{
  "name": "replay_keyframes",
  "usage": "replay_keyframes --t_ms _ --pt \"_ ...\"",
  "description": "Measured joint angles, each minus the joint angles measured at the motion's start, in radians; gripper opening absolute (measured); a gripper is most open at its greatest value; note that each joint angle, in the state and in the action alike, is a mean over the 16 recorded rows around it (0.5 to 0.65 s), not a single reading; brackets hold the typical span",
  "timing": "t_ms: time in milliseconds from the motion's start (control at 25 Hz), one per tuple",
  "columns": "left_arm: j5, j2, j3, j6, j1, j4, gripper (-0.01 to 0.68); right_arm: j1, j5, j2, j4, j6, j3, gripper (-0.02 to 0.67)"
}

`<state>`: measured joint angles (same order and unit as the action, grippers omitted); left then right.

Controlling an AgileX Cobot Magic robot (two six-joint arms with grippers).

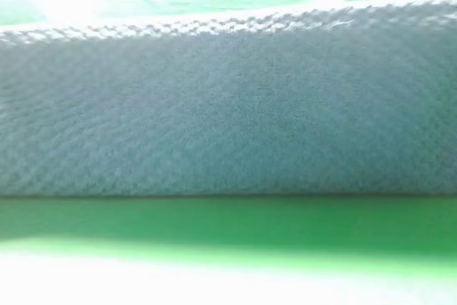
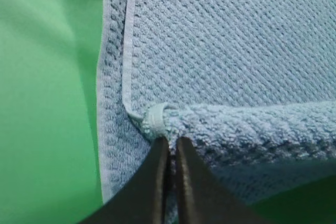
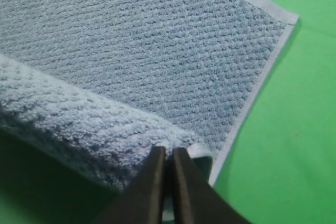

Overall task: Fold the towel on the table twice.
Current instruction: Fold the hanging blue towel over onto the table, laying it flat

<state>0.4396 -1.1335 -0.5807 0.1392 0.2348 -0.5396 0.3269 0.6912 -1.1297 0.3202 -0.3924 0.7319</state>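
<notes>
Nearest, the left hand and right hand each pinch a raised near corner of the towel, whose long axis spans between them, the rest lying ahead on the counter.

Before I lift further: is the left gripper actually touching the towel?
Touching. In the left wrist view the left gripper has its jaws shut on the rolled corner hem of the towel, with no gap showing between them.

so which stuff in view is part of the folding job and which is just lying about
Part of the job:
- towel, near edge lifted
- table
- left tool, shut on the towel
- right tool, shut on the towel

Lying about:
- nothing visible
</notes>
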Motion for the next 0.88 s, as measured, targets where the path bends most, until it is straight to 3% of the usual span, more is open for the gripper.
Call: replay_keyframes --t_ms 520,880 --pt "-0.117 -0.35 -0.274 0.01 0.0 0.05 0.0 -0.032 -0.048 -0.334 -0.063 -0.016 0.285 0.0" --pt "-0.255 -0.466 -0.35 0.01 0.0 0.073 0.0 -0.074 -0.123 -0.468 -0.067 -0.025 0.391 0.0"
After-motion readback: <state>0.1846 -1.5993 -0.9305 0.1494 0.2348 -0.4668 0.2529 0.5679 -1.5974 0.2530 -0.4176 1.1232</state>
